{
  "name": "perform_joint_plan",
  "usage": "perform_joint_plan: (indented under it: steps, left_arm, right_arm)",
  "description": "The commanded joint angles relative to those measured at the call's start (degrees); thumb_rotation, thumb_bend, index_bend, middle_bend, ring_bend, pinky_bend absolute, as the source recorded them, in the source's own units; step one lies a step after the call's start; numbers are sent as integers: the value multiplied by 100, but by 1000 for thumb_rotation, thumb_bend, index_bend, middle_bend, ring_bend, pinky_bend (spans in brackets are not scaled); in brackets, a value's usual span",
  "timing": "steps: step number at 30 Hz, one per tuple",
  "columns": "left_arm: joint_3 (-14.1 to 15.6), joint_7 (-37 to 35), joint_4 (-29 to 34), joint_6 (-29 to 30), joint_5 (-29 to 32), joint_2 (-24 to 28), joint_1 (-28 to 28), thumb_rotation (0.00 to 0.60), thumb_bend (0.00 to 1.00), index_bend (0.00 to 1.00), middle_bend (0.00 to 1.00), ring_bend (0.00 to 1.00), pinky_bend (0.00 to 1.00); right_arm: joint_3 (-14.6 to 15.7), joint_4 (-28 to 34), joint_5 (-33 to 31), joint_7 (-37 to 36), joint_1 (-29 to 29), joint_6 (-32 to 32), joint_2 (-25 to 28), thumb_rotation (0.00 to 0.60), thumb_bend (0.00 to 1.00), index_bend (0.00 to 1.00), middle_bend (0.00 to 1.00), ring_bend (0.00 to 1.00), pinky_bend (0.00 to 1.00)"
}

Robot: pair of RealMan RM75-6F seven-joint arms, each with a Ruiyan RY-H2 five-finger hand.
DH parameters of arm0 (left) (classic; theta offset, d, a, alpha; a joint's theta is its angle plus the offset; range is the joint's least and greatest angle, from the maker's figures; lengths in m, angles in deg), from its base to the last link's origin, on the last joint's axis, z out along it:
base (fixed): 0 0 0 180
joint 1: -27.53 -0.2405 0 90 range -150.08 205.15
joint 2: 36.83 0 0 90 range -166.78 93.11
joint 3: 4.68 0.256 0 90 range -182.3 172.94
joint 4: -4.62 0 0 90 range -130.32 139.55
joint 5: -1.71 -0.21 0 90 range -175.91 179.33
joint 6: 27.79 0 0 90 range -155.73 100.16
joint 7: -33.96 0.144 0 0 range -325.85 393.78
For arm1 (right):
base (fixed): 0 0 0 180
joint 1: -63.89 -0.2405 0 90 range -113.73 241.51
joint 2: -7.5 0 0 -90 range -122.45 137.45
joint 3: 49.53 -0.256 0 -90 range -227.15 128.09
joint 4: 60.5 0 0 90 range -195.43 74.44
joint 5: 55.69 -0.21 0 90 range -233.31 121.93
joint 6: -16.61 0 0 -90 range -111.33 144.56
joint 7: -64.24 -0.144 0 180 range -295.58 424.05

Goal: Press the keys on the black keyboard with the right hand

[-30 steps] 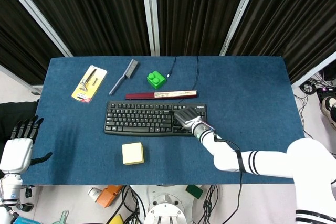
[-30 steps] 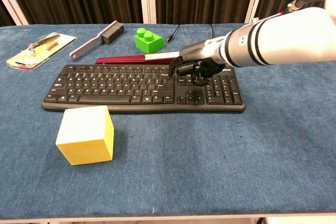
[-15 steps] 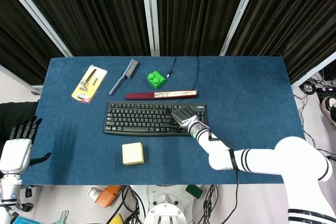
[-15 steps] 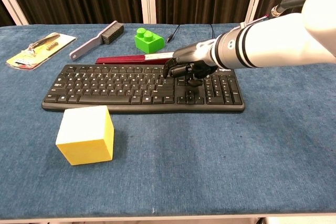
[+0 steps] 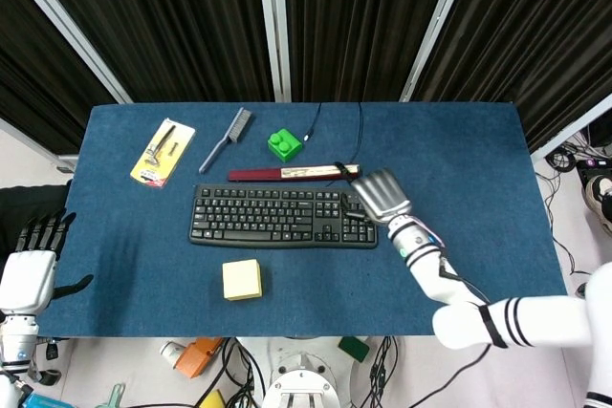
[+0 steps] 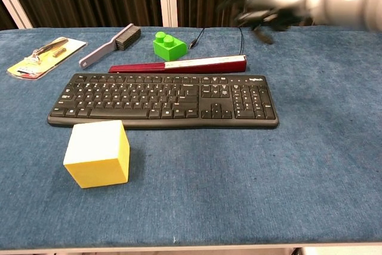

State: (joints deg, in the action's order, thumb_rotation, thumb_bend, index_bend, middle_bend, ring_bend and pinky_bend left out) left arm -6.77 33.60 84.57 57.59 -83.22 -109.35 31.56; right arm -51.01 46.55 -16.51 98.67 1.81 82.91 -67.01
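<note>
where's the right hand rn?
The right hand is lifted off the black keyboard, blurred in the chest view above the keyboard's right end. In the head view it overlaps the keyboard's top-right corner, near the red strip.

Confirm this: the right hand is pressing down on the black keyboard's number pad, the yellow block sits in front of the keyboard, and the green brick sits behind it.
Not quite. The right hand is not pressing the number pad: the chest view shows it lifted clear above the black keyboard, blurred, touching no keys. The rest holds: the yellow block sits in front of the keyboard and the green brick behind it.
</note>
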Motion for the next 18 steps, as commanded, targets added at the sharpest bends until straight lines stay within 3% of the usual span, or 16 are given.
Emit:
perform_joint_plan:
  steps: [1, 3, 5, 12, 18]
  left_arm:
    - [-3, -11, -5, 20, -19, -6, 1, 600, 93, 29, 0, 0, 0]
    - [-4, -15, 0, 44, -40, -4, 0, 600, 93, 29, 0, 0, 0]
    - [-9, -15, 13, 69, -60, -2, 1, 600, 94, 29, 0, 0, 0]
    - [-13, 18, 94, 116, -152, 16, 31, 600, 94, 29, 0, 0, 0]
    - [-9, 68, 165, 112, -197, 34, 61, 600, 93, 29, 0, 0, 0]
  right_arm:
    - [645, 683, 1351, -27, 1238, 1663, 636, 7, 270, 0, 165, 121, 284]
    - [885, 642, 1821, -310, 1731, 2109, 743, 7, 216, 0, 26, 6, 86]
    - [1098, 508, 2256, -708, 2206, 2451, 846, 7, 213, 0, 0, 0, 6]
    - [1538, -146, 3209, -1896, 3554, 3233, 975, 9, 212, 0, 0, 0, 0]
    - [1530, -517, 3664, -2276, 4143, 3372, 962, 13, 212, 0, 0, 0, 0]
